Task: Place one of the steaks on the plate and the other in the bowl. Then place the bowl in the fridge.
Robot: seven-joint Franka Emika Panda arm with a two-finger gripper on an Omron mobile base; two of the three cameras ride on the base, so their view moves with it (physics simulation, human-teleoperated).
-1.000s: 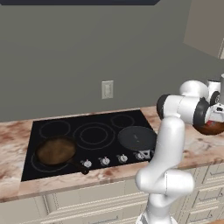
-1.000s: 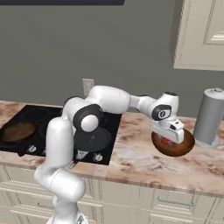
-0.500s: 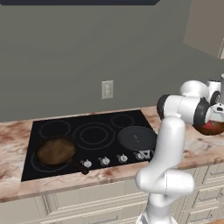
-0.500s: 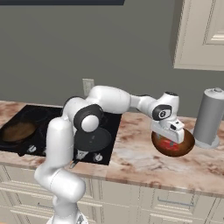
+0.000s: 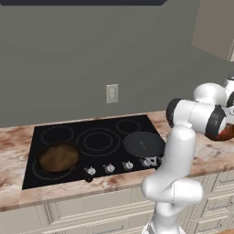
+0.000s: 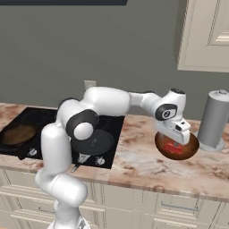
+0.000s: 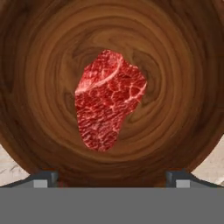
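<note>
A raw red steak (image 7: 108,99) with a white fat line lies flat in the middle of the dark wooden bowl (image 7: 175,57). My gripper (image 7: 112,177) hangs straight above it, open, its fingertips (image 7: 43,178) wide apart and clear of the meat. From the right base view, the gripper (image 6: 178,136) reaches down over the bowl (image 6: 190,150) on the counter right of the stove, with the steak (image 6: 171,145) a red patch inside. The bowl (image 5: 226,132) peeks out behind the arm at the right edge of the left base view. The plate and the fridge are out of view.
A black cooktop (image 5: 91,141) carries a brown frying pan (image 5: 58,157) at its left and a black round pan (image 5: 144,144) at its right. A tall grey canister (image 6: 214,118) stands just right of the bowl. Cream wall cabinets (image 6: 205,36) hang above.
The jaws have spread wide and let go of the steak, which now lies loose in the bowl. The arm has barely moved.
</note>
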